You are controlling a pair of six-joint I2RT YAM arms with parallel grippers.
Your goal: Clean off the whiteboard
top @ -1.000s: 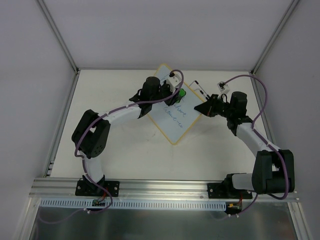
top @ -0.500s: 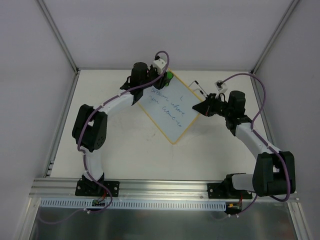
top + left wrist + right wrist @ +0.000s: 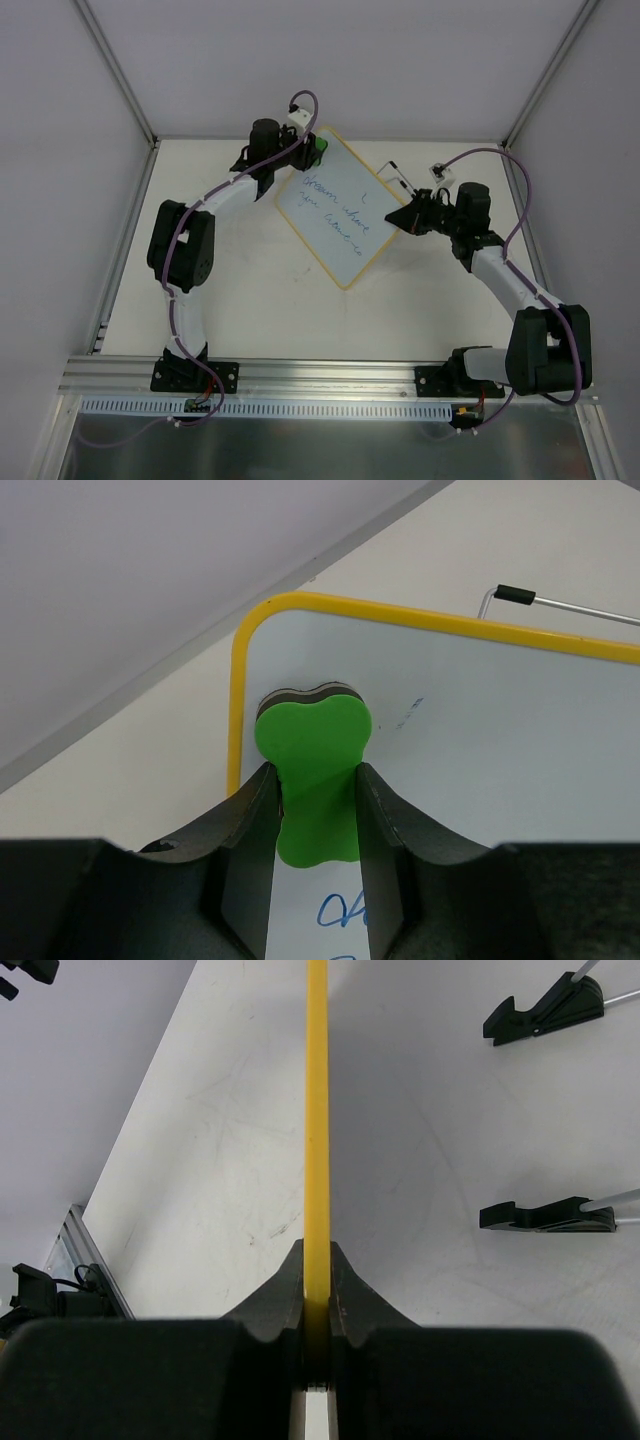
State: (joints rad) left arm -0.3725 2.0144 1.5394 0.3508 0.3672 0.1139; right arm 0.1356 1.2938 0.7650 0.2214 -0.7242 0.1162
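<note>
Currently: one whiteboard (image 3: 335, 215), frame clamped in right gripper (image 3: 393, 217); one green eraser (image 3: 312, 770) pinched in left gripper (image 3: 315, 777); two black feet (image 3: 545, 1005).

From my screen the whiteboard (image 3: 335, 215) face looks smooth with a faint satin sheen, and its yellow frame (image 3: 317, 1080) looks like moulded plastic, slightly glossy. The eraser (image 3: 312, 725) seems to be matt green foam over a darker, felt-like layer. The left hand (image 3: 315, 775) and right hand (image 3: 317, 1252) both look like matt black plastic, finely grained. The counter (image 3: 240, 300) is dull off-white and lightly scuffed. I read the near rail (image 3: 330, 372) as brushed metal.
</note>
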